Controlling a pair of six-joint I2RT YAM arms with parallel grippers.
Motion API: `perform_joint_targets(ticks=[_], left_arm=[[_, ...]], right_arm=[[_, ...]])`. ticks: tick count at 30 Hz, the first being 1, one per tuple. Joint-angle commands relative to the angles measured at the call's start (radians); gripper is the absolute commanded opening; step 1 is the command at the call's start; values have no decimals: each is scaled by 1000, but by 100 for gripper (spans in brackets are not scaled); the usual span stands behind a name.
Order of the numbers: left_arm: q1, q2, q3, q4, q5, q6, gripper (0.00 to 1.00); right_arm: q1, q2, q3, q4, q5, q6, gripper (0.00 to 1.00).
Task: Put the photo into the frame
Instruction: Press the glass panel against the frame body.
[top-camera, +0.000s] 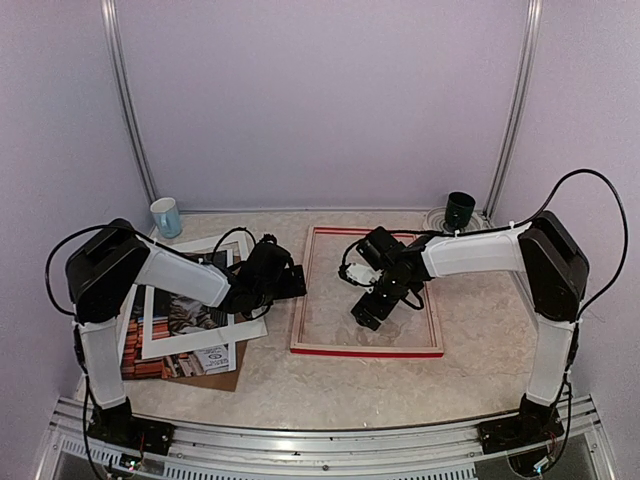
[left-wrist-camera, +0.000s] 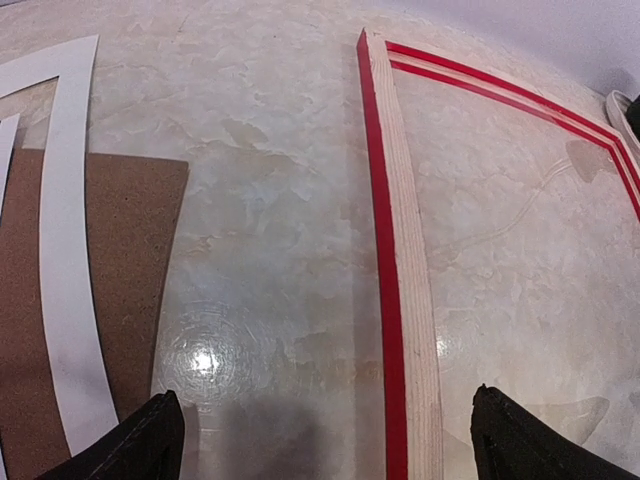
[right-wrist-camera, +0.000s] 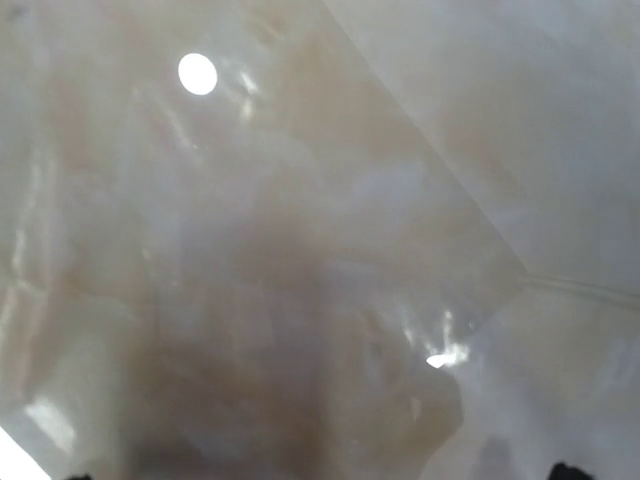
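With left claw (left-wrist-camera: 325, 430) and right claw (top-camera: 367, 313) agape, pinch likely light, floppy glossy rectangular cat print (top-camera: 186, 316) by an exposed edge

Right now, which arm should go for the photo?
Left. The left claw, open, sits right beside the photo, which lies under the white mat; the right claw hangs over the frame, farther away.

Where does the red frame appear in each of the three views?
Top external: red frame lies right of centre.
Left wrist: its rail runs top to bottom, right of centre.
Right wrist: no red rail shows.
Shared landmark: white mat, left of it in the first two.
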Motion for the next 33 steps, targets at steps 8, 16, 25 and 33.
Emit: perform_joint_targets(ticks=[8,16,25,33], left_arm=[[19,-40,-26,71,40,-11,99],[19,-39,-30,76,49,-16,99],[19,-46,-40,81,47,-15,99],[19,-47,-46,87,48,-17,99]], right_arm=[[116,-77,-16,-121,49,-58,99],[127,11,-6,-142,108,-71,99],[126,-16,-5,-117,70,-96,99],[129,18,5,-112,126,-72,99]])
